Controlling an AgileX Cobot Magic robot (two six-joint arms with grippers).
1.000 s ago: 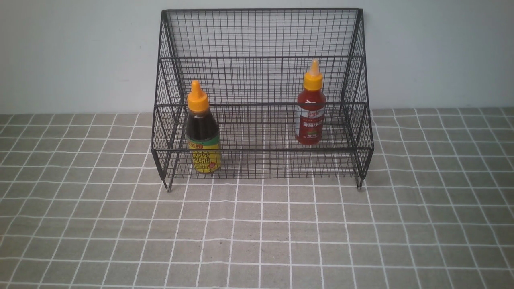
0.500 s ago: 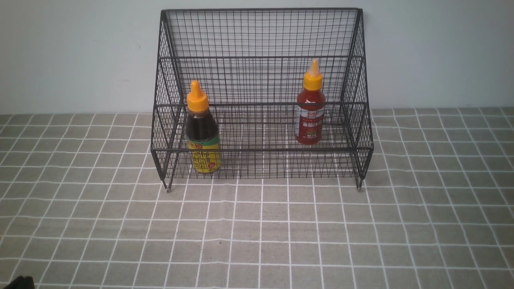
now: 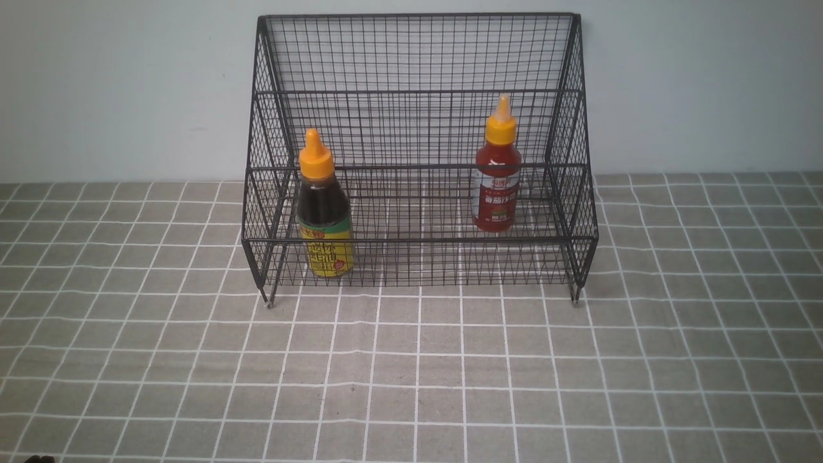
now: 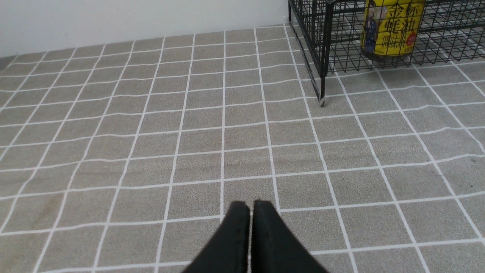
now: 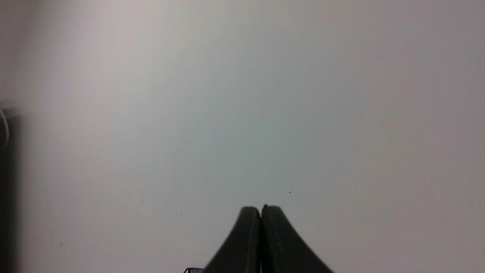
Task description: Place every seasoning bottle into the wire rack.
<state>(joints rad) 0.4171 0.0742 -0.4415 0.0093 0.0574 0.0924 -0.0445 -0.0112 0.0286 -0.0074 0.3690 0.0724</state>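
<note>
The black wire rack (image 3: pixel 418 90) stands at the back of the table against the wall. The squat dark-sauce bottle (image 3: pixel 323 215) with the yellow-green label stands upright in the lower front tier at the left; its label also shows in the left wrist view (image 4: pixel 392 28). The slimmer red bottle (image 3: pixel 497 177) stands upright toward the right of the rack, behind the front tier's rail. My left gripper (image 4: pixel 251 204) is shut and empty, low over the cloth, well short of the rack's left foot (image 4: pixel 322 100). My right gripper (image 5: pixel 260 208) is shut and empty, facing the bare wall.
A grey cloth with a white grid (image 3: pixel 411 373) covers the table. A pale wall (image 3: pixel 116 83) rises right behind the rack. A corner of the rack (image 5: pixel 193 270) shows at the edge of the right wrist view.
A dark part of the left arm at the front view's bottom-left corner has sunk further out of the picture. The bottles and rack have not moved.
</note>
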